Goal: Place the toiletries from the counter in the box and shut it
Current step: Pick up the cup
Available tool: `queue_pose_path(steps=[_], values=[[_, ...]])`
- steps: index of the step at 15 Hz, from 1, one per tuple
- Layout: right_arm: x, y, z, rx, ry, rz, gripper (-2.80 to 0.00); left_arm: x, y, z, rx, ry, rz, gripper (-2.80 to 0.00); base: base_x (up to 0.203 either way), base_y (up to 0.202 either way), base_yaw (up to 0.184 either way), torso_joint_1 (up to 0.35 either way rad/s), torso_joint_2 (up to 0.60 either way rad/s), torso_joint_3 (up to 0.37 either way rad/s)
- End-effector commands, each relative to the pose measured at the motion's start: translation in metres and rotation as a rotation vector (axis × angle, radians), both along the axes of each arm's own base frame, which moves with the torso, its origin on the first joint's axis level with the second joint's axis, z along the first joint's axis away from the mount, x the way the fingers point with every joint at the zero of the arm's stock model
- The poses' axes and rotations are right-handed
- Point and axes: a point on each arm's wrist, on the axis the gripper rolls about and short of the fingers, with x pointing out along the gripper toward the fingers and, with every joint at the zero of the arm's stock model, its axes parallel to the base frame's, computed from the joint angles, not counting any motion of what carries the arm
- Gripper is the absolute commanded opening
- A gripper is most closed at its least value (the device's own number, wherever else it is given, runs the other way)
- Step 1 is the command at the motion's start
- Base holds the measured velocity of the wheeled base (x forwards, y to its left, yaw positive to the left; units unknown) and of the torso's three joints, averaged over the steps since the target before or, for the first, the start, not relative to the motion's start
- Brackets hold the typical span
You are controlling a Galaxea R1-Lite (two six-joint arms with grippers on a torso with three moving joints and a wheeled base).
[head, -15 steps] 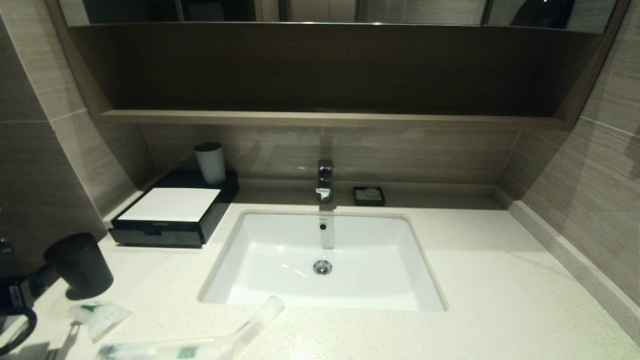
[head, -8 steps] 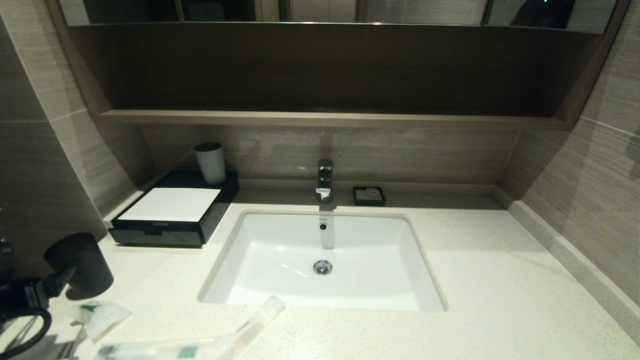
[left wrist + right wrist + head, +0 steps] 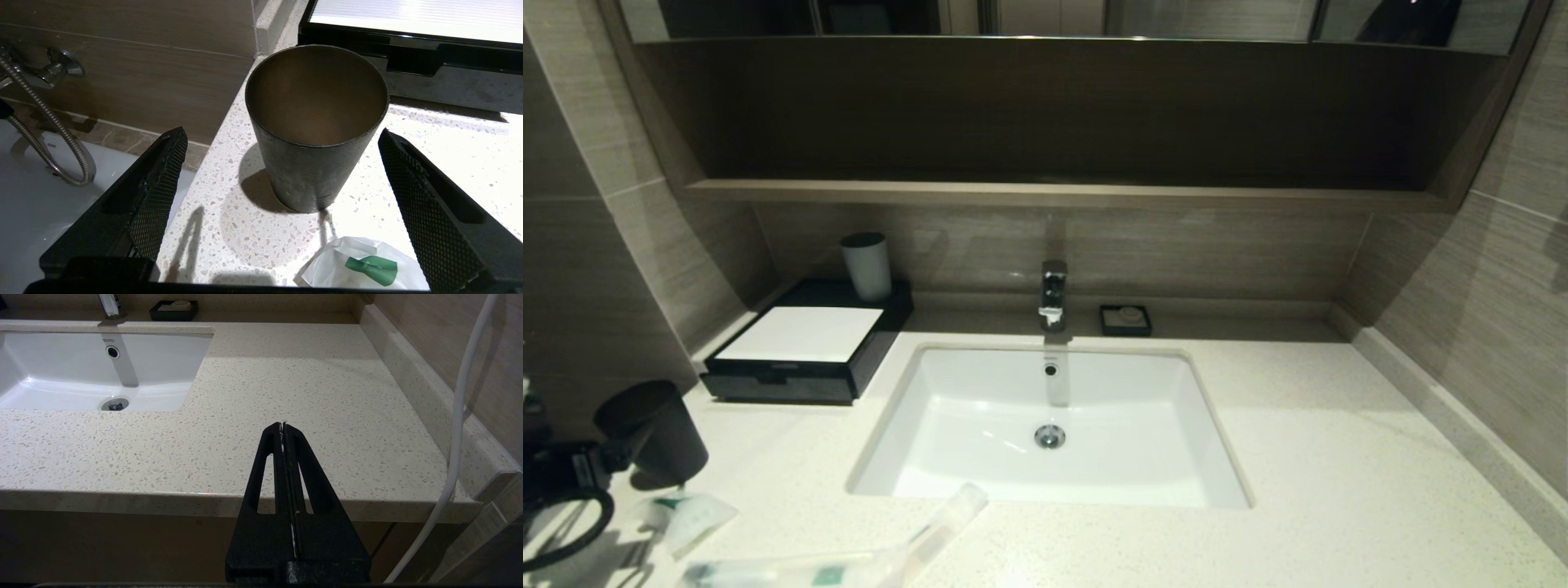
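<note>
The black box (image 3: 800,371) with a white top stands shut at the back left of the counter; it also shows in the left wrist view (image 3: 408,49). A small white sachet with a green mark (image 3: 686,518) lies at the front left, and also shows in the left wrist view (image 3: 363,269). A long clear packet (image 3: 809,570) and a white tube (image 3: 952,508) lie along the front edge. My left gripper (image 3: 600,465) is open and empty, its fingers (image 3: 159,192) wide apart just short of a black cup (image 3: 316,122). My right gripper (image 3: 282,426) is shut and empty over the counter's front right edge.
The black cup (image 3: 654,429) stands upright at the front left, near the counter's left edge. A white cup (image 3: 866,265) stands on the box's back. The sink (image 3: 1049,482), tap (image 3: 1054,294) and soap dish (image 3: 1125,319) fill the middle. A shower hose (image 3: 49,134) hangs left of the counter.
My left gripper has shifted a little down and towards the black cup. Nothing on the counter has moved.
</note>
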Motion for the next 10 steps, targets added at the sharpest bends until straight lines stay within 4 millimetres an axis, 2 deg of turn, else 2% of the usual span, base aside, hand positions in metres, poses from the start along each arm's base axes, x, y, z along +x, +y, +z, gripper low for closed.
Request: queue_pose_path(steps=[1, 5, 10], values=[[0.000, 0.000, 0.000, 0.000, -0.001, 0.000, -2.80, 0.002, -0.002, -0.002, -0.003, 0.004, -0.014, 0.00, 0.000, 0.000, 0.000, 0.000, 0.00, 0.000], [0.000, 0.000, 0.000, 0.000, -0.001, 0.000, -2.80, 0.002, -0.003, -0.006, -0.016, 0.020, -0.016, 0.00, 0.000, 0.000, 0.000, 0.000, 0.00, 0.000], [0.000, 0.000, 0.000, 0.000, -0.002, 0.000, -2.80, 0.011, 0.002, -0.012, -0.029, 0.038, -0.022, 0.00, 0.000, 0.000, 0.000, 0.000, 0.00, 0.000]])
